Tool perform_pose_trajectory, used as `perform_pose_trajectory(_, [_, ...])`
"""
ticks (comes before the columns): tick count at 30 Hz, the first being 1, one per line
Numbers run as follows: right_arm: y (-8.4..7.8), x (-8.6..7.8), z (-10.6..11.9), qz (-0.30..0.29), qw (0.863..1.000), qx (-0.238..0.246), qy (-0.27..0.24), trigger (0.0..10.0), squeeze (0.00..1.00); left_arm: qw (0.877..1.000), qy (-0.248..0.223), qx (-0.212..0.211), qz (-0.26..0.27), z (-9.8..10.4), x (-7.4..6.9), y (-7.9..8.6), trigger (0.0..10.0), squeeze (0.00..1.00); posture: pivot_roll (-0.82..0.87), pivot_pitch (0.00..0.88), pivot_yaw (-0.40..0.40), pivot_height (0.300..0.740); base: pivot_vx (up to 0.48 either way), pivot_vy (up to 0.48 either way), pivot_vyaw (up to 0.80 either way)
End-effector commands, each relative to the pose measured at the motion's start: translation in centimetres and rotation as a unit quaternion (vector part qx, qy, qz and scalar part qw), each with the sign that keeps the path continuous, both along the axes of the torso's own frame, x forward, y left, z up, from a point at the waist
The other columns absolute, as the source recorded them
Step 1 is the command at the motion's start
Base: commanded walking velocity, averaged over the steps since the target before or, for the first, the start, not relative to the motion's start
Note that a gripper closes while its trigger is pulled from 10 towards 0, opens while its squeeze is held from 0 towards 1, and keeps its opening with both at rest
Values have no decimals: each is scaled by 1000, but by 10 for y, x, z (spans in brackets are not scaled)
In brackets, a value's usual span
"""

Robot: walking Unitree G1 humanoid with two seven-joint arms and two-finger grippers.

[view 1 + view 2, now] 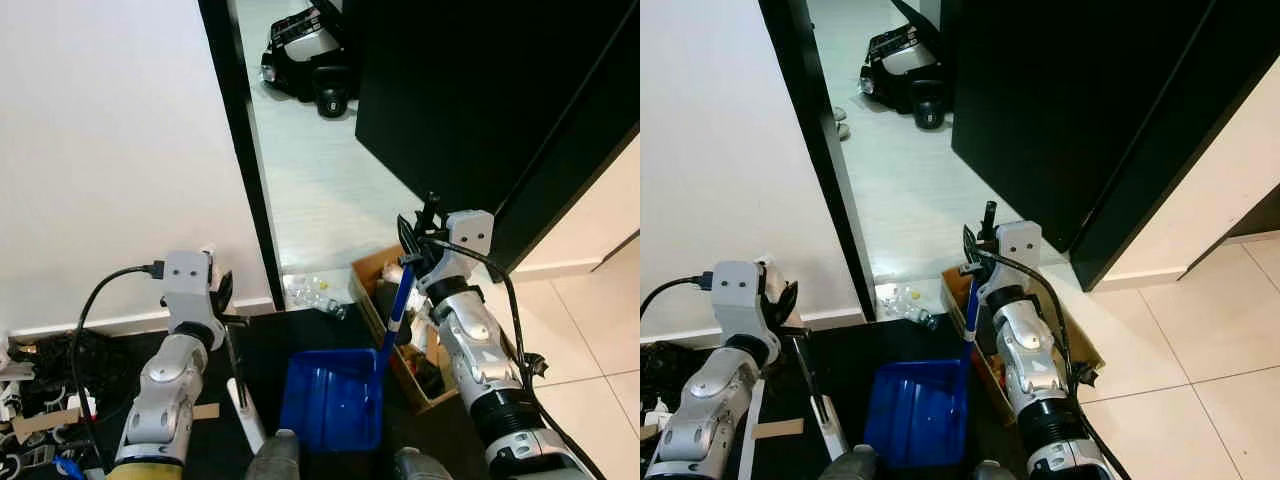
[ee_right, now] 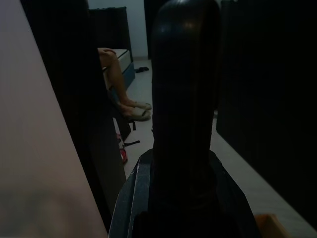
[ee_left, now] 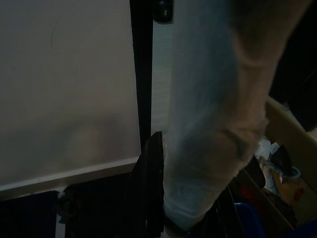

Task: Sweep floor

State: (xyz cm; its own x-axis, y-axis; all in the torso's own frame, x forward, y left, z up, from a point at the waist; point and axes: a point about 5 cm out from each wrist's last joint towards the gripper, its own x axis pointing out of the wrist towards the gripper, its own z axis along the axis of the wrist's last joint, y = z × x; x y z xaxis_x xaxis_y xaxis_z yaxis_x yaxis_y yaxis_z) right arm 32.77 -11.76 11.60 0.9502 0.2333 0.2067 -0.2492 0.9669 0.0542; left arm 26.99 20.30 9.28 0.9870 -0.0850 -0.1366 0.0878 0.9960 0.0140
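blue plastic was the story: the dustpan [image 1: 332, 398] sat low on the dark mat [image 1: 290, 335], between the two arms, its blue handle [image 1: 393, 318] rising up and right into the right gripper [image 1: 408, 262], whose fingers were clamped round it. on the left, the left gripper [image 1: 226, 300] held the pale broom stick [image 1: 240, 390], which ran down and near. the litter [image 1: 312, 291] lay just beyond the pan's far edge in the doorway, so the sweep, by my reckoning, had to pull nearward.
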Motion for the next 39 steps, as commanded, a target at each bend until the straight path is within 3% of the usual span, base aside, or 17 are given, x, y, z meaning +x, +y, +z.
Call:
perform_pose_trajectory(1, [-4,-2,-5,-10,1000,10,10,10000,0,1000,-3,1,3,2,0,-3,10000,0,206,124,-21,740,0,0,0])
perform_pose_trajectory(9, [-3,-5,-8,-17,1000,6,11,10000,0,1000,-11,-13,-8,4,-2,-5,10000,0,197,113,-14,740,0,0,0])
perform_pose_trajectory(12, [-4,-5,-7,-13,1000,2,7,10000,0,1000,-12,-11,-8,6,0,-2,10000,0,201,108,-10,740,0,0,0])
perform_pose_trajectory(14, [-6,-4,-9,-16,1000,3,11,10000,0,1000,-5,15,-14,4,2,-1,10000,0,208,117,-12,740,0,0,0])
perform_pose_trajectory(27, [5,-7,-10,-6,1000,7,12,10000,0,1000,-8,6,-8,5,4,-9,10000,0,200,117,-5,740,0,0,0])
perform_pose_trajectory(39, [1,-3,-10,-10,1000,0,12,10000,0,1000,-10,11,-12,5,7,-9,10000,0,203,105,-1,740,0,0,0])
